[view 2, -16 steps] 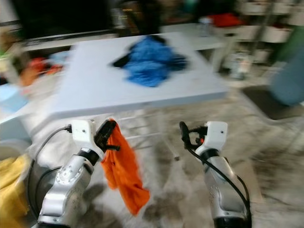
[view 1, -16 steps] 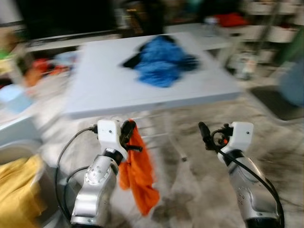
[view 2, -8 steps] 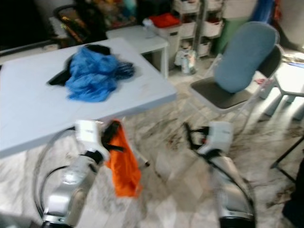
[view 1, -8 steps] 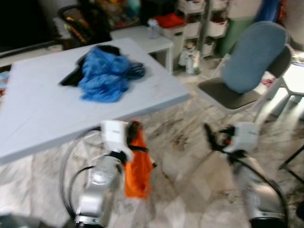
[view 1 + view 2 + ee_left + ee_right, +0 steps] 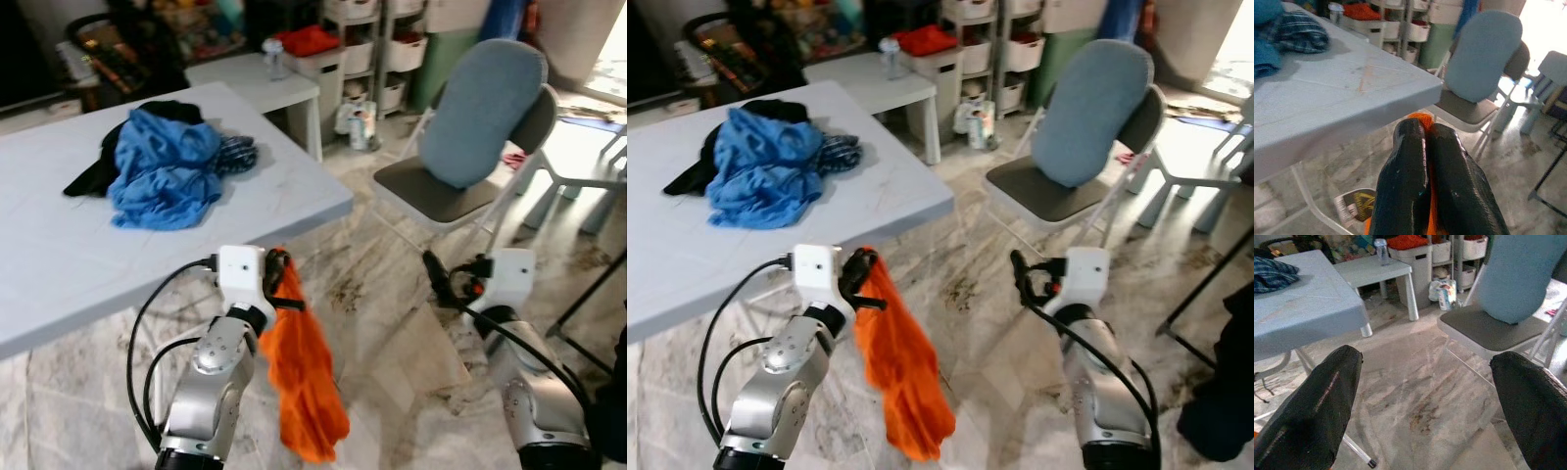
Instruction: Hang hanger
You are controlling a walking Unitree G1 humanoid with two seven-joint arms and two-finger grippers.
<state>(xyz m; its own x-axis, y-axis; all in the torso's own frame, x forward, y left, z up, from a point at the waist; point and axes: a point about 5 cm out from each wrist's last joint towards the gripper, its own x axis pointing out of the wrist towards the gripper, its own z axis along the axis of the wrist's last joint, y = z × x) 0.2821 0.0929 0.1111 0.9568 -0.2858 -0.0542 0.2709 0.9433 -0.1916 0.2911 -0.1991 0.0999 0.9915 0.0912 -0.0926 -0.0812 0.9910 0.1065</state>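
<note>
Low in the frame, left of centre, the left gripper point(image 5: 277, 279) has its fingers point(image 5: 1415, 181) pressed together on an orange garment point(image 5: 302, 377), which hangs straight down, long axis vertical, over the marble floor point(image 5: 392, 323). No hanger can be made out. At lower right the right gripper point(image 5: 1425, 396) holds its fingers wide apart. Blue clothes point(image 5: 157, 166) lie on the white table point(image 5: 59, 264) at upper left; a grey chair point(image 5: 470, 127) stands upper right.

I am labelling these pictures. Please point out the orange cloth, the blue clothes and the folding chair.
orange cloth point(image 5: 302, 377), left eye view, middle of the hanging fabric.
blue clothes point(image 5: 157, 171), left eye view, centre of the pile.
folding chair point(image 5: 1087, 103), right eye view, blue backrest.
</note>
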